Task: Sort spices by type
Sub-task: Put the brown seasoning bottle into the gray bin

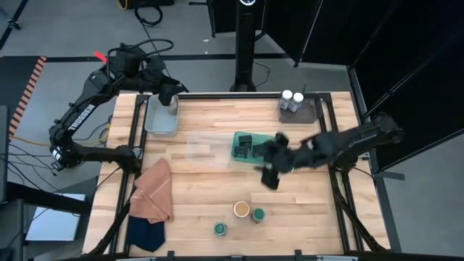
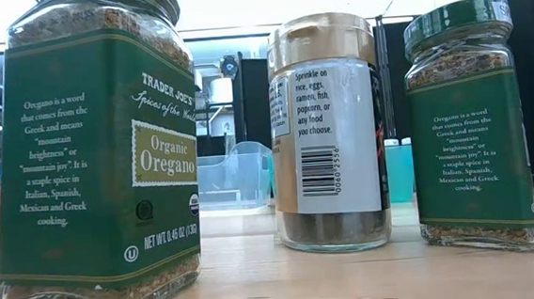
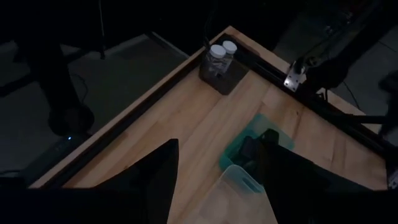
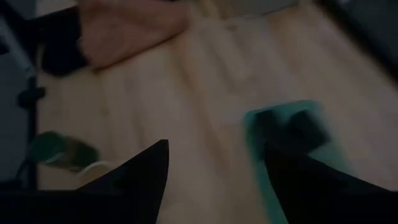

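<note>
Three spice jars stand close together near the front edge of the table (image 1: 210,188); two are glass oregano jars (image 1: 220,229) with green lids and green labels, and between them is a round jar with a tan lid (image 1: 241,209); up close you can see dry flakes through the glass. Two more jars with white lids (image 1: 292,99) sit side by side in a grey tray (image 1: 310,112) at the far right corner. Small dark tins (image 1: 243,142) lie in a teal tray (image 1: 237,153) in the middle, just beside a clear see-through tray (image 1: 204,148).

The table is pale wood made of long planks, with a black frame around it. A soft orange cloth (image 1: 152,191) lies crumpled at the front left, with a navy cloth (image 1: 144,233) below it. The floor is grey, with cables and dark screens around.

The right gripper (image 1: 271,174) hangs just by the teal tray, fingers apart and holding nothing; the left gripper (image 1: 171,101) waits over a grey tray (image 1: 154,123) at the far left, also open and empty.
</note>
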### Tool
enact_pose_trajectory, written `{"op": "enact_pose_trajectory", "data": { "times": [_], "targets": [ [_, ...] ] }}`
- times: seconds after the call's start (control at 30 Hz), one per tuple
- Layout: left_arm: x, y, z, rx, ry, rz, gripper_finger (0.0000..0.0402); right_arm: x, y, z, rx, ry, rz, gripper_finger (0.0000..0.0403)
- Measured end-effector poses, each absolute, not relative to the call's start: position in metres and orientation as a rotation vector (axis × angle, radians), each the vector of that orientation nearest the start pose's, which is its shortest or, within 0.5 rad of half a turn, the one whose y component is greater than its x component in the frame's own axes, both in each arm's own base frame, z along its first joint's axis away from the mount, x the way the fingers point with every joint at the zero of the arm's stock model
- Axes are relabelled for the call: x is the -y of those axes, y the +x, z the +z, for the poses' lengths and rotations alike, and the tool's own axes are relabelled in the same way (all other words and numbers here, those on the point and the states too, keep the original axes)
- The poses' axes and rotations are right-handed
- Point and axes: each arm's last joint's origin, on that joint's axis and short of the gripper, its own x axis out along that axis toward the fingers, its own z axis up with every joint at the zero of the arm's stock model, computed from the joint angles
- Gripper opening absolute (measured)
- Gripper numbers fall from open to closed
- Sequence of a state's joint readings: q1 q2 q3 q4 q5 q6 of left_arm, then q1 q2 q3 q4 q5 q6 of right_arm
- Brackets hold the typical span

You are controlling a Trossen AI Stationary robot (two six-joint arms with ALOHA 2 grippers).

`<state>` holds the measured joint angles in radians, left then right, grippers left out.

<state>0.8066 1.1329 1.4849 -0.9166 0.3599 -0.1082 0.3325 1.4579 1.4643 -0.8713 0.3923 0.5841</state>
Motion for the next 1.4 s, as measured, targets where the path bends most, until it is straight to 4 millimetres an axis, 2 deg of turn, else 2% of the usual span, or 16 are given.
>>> {"op": "enact_pose_trajectory", "data": {
  "times": [0.2,0.37,0.57,0.7,1.1,1.27,1.4],
  "targets": [
    [-0.131,0.14,0.43,-0.491,-0.437,0.459,0.0219,-0.142,0.315,0.322,-0.759,0.262,-0.126,0.0274],
    [-0.13,0.138,0.426,-0.541,-0.414,0.447,0.0219,-0.164,0.33,0.294,-0.811,0.297,-0.103,0.0292],
    [-0.129,0.138,0.425,-0.561,-0.395,0.439,0.0219,-0.174,0.336,0.277,-0.903,0.339,-0.112,0.0312],
    [-0.128,0.137,0.423,-0.587,-0.383,0.43,0.0219,-0.178,0.336,0.272,-0.928,0.338,-0.092,0.0312],
    [-0.127,0.136,0.422,-0.608,-0.376,0.429,0.0219,-0.179,0.346,0.253,-0.991,0.25,-0.029,0.0314],
    [-0.128,0.136,0.423,-0.598,-0.367,0.431,0.0219,-0.178,0.348,0.252,-0.977,0.27,-0.055,0.0314],
    [-0.128,0.141,0.427,-0.544,-0.369,0.416,0.0219,-0.169,0.347,0.266,-0.912,0.293,-0.103,0.0314]
  ]
}}
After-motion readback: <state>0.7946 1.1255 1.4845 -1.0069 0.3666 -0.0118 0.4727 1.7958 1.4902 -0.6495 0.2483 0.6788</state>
